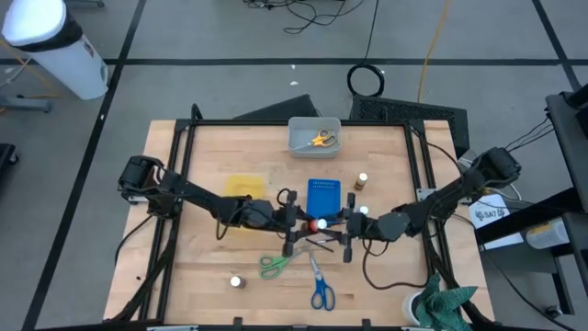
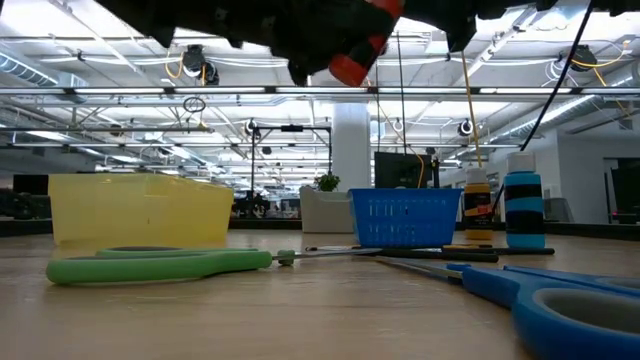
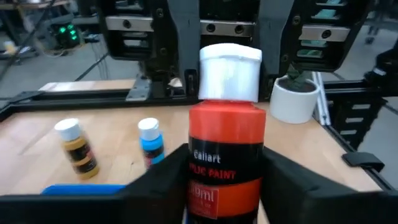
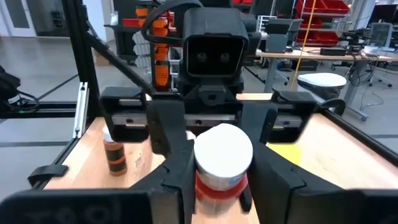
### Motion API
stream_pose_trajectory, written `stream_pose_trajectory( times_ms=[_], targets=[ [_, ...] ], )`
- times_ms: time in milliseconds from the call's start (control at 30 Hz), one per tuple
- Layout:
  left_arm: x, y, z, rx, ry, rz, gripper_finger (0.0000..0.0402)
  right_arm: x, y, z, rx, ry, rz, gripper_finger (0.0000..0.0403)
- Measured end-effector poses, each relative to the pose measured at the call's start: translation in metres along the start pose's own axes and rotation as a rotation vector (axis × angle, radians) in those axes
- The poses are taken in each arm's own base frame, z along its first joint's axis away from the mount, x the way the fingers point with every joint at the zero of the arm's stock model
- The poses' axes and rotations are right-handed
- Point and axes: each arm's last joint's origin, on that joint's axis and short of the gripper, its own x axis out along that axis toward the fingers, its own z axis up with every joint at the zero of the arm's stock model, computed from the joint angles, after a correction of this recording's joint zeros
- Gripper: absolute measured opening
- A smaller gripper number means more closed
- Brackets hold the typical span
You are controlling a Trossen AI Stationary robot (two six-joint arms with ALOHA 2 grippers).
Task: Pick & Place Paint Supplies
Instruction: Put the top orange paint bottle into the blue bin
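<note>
Holding mid-frame above the table in the high view, your left gripper (image 1: 292,223) and right gripper (image 1: 347,223) both have the red paint bottle (image 3: 225,155): left fingers letting go of its labelled body, right fingers closed around the white cap (image 4: 222,155). You can expect a light, rigid, slick plastic cylinder. Grip the body; the cap may twist.

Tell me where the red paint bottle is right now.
The red paint bottle is lifted mid-table between the left gripper and right gripper, just before the blue tray, above the brushes.
</note>
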Motion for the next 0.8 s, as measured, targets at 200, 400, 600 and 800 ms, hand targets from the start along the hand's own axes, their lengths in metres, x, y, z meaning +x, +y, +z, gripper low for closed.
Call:
stream_pose_trajectory(
  times_ms=[200,400,600,800],
  targets=[
    [-0.028,0.007,0.031,0.074,0.025,0.102,0.0288,-0.006,-0.029,0.007,0.044,0.104,-0.090,0.0106],
    [-0.045,0.011,0.046,-0.002,0.022,0.171,0.0342,0.001,-0.068,-0.003,0.047,0.247,-0.229,0.0106],
    [-0.045,0.011,0.042,-0.003,0.058,0.173,0.0361,0.015,-0.098,-0.015,0.132,0.316,-0.226,0.0106],
    [-0.046,0.011,0.039,-0.013,0.083,0.178,0.0362,0.028,-0.112,-0.035,0.116,0.402,-0.241,0.0106]
  ],
)
